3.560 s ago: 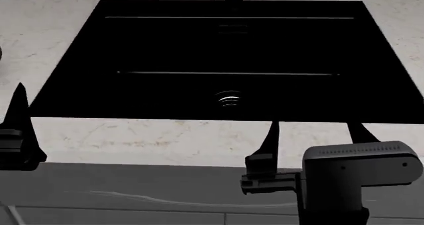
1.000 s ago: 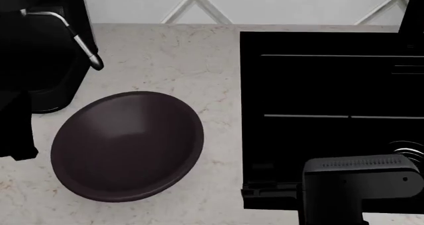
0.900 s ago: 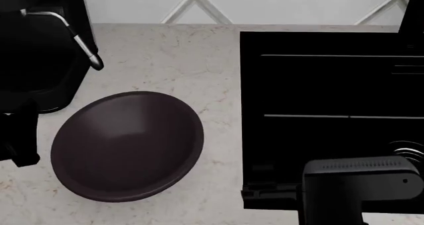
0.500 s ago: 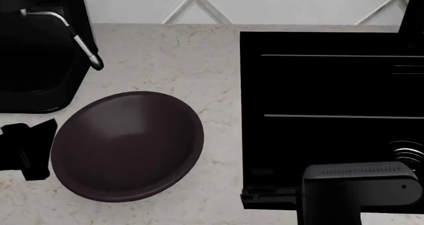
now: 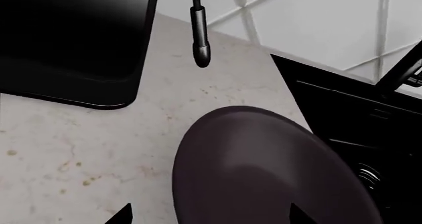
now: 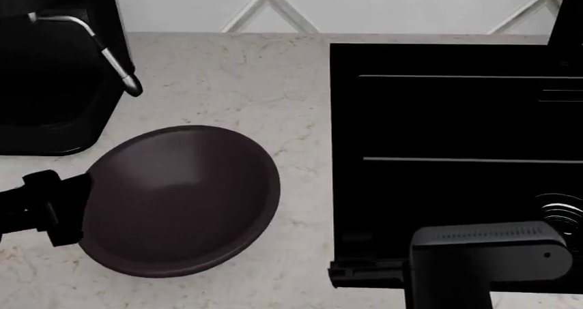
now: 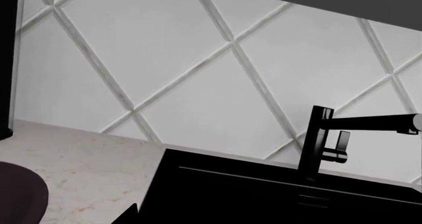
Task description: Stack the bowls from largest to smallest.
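Dark brown bowl (image 6: 177, 200) sits on the table (image 6: 273, 91), left of the sink (image 6: 455, 159). Left hand (image 6: 41, 210) at its left rim, seemingly open. Best to straddle the rim squarely before closing.

pale marble countertop (image 6: 237, 77) with the dark brown bowl (image 6: 177, 200) on it, black coffee machine (image 6: 50, 70) at its 11 o'clock, black sink (image 6: 455, 159) at 3
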Available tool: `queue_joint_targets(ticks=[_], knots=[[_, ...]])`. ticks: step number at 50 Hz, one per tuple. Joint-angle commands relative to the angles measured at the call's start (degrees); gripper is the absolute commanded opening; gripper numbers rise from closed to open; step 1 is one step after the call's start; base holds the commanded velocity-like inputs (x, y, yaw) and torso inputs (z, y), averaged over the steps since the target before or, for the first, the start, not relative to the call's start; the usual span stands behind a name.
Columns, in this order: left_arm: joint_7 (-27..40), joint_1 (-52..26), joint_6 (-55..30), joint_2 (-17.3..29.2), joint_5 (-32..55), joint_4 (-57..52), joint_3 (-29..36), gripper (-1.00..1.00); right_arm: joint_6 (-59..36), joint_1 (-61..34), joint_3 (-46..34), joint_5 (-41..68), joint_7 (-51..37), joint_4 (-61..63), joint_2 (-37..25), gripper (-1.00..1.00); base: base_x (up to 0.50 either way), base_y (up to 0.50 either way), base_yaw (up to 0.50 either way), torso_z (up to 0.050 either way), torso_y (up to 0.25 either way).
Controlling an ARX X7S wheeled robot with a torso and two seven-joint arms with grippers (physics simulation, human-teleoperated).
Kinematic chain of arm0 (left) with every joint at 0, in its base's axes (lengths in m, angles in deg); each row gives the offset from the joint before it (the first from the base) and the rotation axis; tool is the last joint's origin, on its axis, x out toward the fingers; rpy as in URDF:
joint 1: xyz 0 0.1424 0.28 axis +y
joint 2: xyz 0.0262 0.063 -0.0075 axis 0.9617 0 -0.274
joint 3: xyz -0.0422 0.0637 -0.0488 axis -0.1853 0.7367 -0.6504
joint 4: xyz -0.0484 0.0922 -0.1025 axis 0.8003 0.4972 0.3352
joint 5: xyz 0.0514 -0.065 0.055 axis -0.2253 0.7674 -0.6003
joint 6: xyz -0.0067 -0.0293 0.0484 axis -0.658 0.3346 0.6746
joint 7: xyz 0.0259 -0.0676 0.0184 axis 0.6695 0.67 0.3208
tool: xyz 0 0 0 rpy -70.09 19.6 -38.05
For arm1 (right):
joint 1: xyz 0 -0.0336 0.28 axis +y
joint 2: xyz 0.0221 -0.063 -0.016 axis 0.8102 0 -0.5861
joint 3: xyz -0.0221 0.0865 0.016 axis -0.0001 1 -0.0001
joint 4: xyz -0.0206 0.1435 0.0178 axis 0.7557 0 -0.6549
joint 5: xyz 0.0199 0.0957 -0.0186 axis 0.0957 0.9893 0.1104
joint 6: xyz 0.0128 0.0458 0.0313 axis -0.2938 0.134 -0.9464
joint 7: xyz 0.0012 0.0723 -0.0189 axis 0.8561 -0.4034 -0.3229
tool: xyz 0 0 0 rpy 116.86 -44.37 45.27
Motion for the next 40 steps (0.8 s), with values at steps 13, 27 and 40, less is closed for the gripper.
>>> queue_joint_targets(ticks=[13, 27, 40], knots=[[-10.00, -0.59, 6.02, -0.49, -11.77, 6.46, 6.92, 1.00, 0.24, 0.60, 0.22, 0.34, -0.63, 0.01, -0.53, 1.00, 0.00, 0.00, 0.00, 0.000, 0.000], [-14.77, -0.63, 9.63, -0.47, -17.43, 10.48, 11.11, 1.00, 0.12, 0.52, 0.10, 0.52, -0.99, -0.03, -0.66, 1.00, 0.00, 0.00, 0.00, 0.000, 0.000], [-19.85, -1.67, 13.07, -0.67, -22.39, 15.46, 15.63, 1.00, -0.31, 0.19, -0.04, 0.59, -1.25, -0.08, -0.98, 1.00, 0.00, 0.00, 0.00, 0.000, 0.000]])
